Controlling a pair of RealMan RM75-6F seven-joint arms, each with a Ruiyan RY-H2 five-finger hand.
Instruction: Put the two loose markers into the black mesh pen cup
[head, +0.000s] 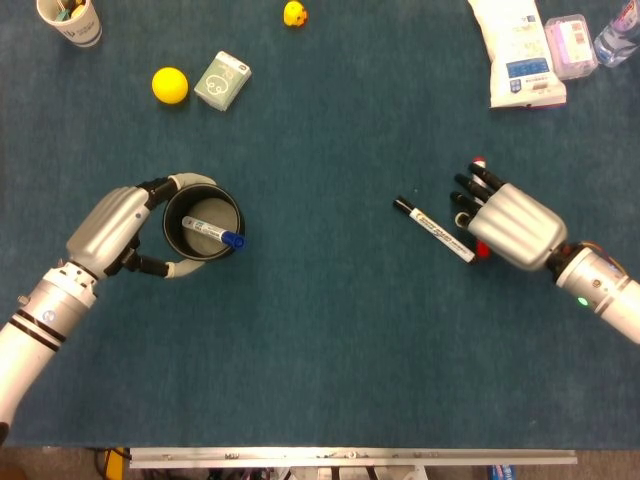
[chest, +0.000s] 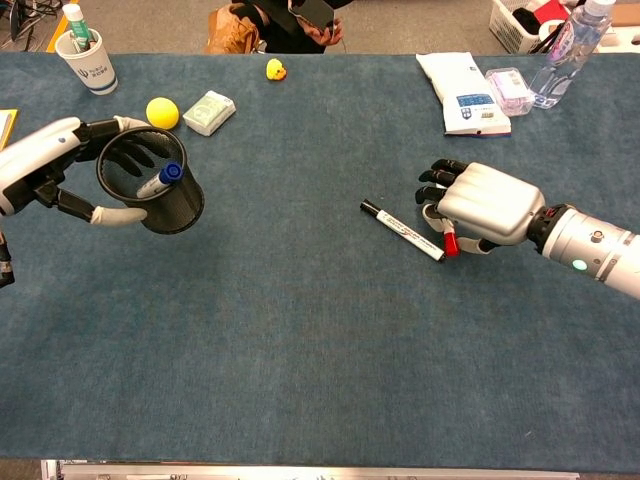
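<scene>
Head view — left hand (head: 112, 228) gripping pen cup (head: 203, 222), right hand (head: 508, 223) clasping red marker (head: 479, 162), black marker (head: 433, 229) beside.

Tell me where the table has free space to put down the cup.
Widest bare patch: the middle, between the black mesh pen cup in the left hand and the black marker. The whole near edge is bare too. Crowded: far corners, around the yellow ball and the white packet.

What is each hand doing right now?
Left hand: holds the black mesh pen cup.
Right hand: grips the red-capped marker.
</scene>
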